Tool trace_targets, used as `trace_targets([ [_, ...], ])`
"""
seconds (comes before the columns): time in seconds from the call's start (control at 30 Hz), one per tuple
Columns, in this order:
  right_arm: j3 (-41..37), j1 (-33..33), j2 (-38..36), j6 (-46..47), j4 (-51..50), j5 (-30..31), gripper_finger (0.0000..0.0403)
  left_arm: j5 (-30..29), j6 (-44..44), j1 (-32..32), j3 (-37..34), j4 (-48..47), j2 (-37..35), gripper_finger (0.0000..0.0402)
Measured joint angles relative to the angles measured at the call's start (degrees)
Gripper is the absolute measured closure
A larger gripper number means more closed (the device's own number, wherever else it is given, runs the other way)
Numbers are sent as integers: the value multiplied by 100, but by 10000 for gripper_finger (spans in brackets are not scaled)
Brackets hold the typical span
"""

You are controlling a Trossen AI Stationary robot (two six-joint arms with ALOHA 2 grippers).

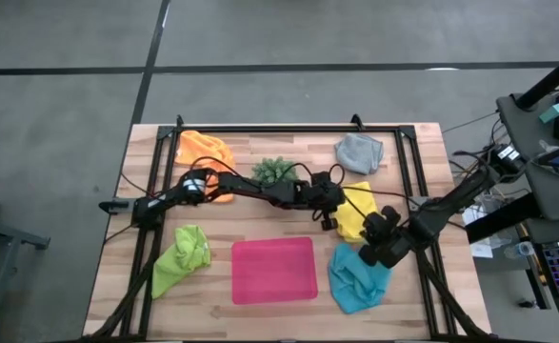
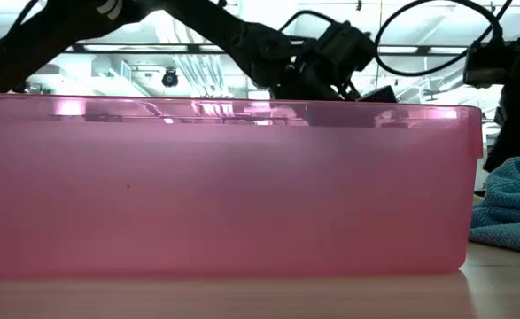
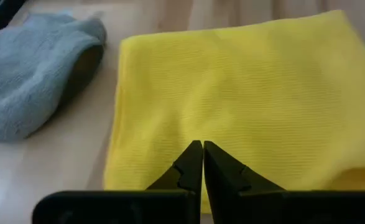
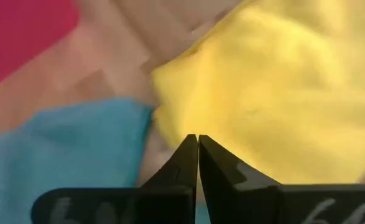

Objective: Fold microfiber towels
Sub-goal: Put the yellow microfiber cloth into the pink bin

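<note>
Yellow towel point(image 1: 357, 211) lies on the surface right of centre, probably already folded once. Soft, light, limp cloth: pinch a corner or free edge. Left end effector point(image 3: 202, 163) and right end effector point(image 4: 198, 155) both closed, empty, over it.

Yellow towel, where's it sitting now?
High view: yellow towel lies right of centre, below the grey towel, above the light blue towel, between both shut grippers.
</note>
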Motion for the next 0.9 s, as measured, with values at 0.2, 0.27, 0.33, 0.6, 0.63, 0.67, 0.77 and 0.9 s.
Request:
trace_targets([
  [0.2,0,-19,-161,1124,-744,599,394,301,169,-208,-50,-228,-167,401],
  [0.27,-3,-94,-167,1664,-1007,616,394,316,225,-261,-119,-307,-250,401],
  [0.33,-17,-217,-147,2085,-1160,638,394,321,283,-325,-140,-258,-268,401],
  [0.6,-55,-915,-114,2240,-1183,592,393,612,533,-608,-160,-397,-360,401],
  [0.63,-55,-1007,-135,2205,-1193,512,391,617,579,-627,-160,-444,-418,401],
  [0.67,-55,-1106,-163,2157,-1191,420,388,608,602,-636,-160,-517,-473,401],
  [0.77,-55,-1434,-195,1945,-1199,96,366,586,609,-651,-181,-787,-726,401],
  [0.9,-55,-1914,-205,1545,-1220,-367,320,573,631,-694,-397,-899,-1040,401],
])
